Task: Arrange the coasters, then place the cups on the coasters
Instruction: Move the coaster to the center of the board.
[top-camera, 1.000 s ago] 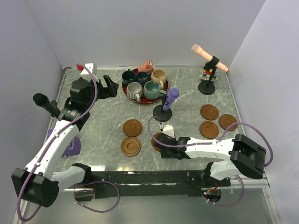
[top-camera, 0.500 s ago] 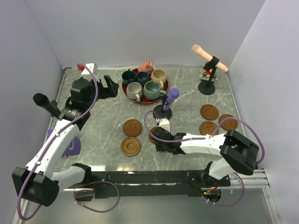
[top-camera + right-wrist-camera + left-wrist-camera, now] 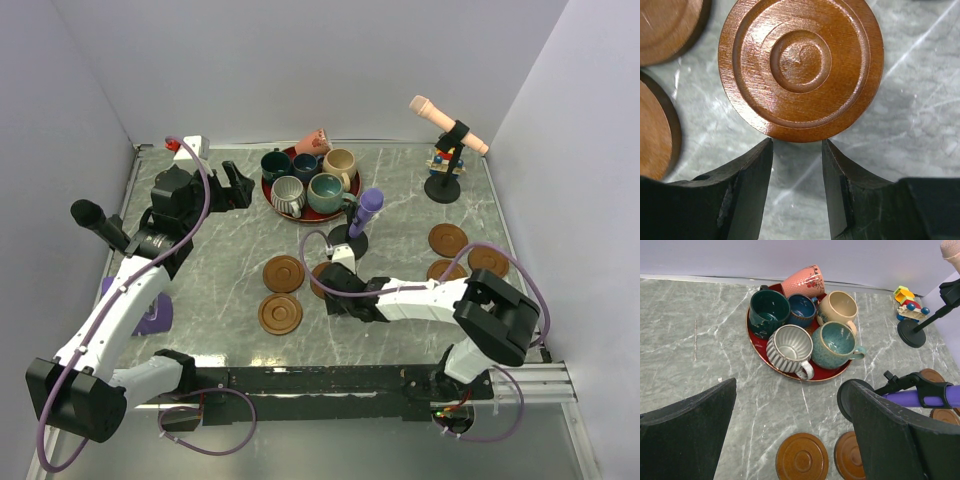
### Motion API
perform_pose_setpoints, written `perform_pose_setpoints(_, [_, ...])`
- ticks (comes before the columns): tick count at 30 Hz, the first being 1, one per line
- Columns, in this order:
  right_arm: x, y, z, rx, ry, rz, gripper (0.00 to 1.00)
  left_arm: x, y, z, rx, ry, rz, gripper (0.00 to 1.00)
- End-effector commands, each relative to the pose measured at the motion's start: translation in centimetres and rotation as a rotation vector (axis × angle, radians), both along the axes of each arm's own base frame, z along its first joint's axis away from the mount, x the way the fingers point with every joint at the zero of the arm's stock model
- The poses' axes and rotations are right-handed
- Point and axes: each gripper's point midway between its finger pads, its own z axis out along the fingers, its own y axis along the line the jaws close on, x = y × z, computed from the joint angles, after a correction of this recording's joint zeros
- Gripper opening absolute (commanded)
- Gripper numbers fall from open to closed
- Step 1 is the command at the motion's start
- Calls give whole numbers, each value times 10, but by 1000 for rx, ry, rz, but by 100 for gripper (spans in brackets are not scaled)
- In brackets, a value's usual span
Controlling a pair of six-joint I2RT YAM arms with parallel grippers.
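Right wrist view: a flat round brown wooden coaster point(image 3: 801, 65) with ring grooves lies straight ahead of the right gripper point(image 3: 796, 149), its near rim at the mouth between the two black fingertips.
Right gripper state: the jaws are about half parted with only bare marble between them. The disc is wider than the gap and is not pinched. Whether the tips actually touch its rim is hard to say from this angle.
Coaster place: around the middle of the grey marble table point(image 3: 230, 250), a little toward the near edge, just right of two other coasters point(image 3: 284, 273) that lie one behind the other.
Remaining coasters: three more point(image 3: 448, 239) sit grouped close to the right edge, one partly hidden by the right arm.
Axis: the disc is round and flat, so it has no long axis. Direction is what counts, and it lies beyond the fingertips, leftward across the table from that arm's base.
Nearer arm: the right, by far. The left gripper point(image 3: 237, 185) hangs toward the far left corner, jaws spread wide and holding nothing.
Cups: six small ceramic mugs point(image 3: 790, 347) crowd a glossy red round plate point(image 3: 825, 378) at the middle of the far edge, the pink one tipped over. None stands on a coaster yet.
Obstacle: a purple toy microphone on a black round base point(image 3: 366, 208) stands just behind the right gripper.
Step, as judged: arranging coasters. This one looks set for a nudge toward its neighbours.
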Motion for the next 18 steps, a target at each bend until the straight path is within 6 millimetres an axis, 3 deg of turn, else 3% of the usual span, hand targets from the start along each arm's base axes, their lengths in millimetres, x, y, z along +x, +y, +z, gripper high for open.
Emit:
perform_pose_setpoints(1, [-10, -8, -29, -45, 89, -3, 51, 2, -2, 10, -7, -36, -5, 96])
perform_pose_setpoints(18, [8, 6, -29, -52, 68, -26, 51, -1, -3, 15, -13, -47, -11, 97])
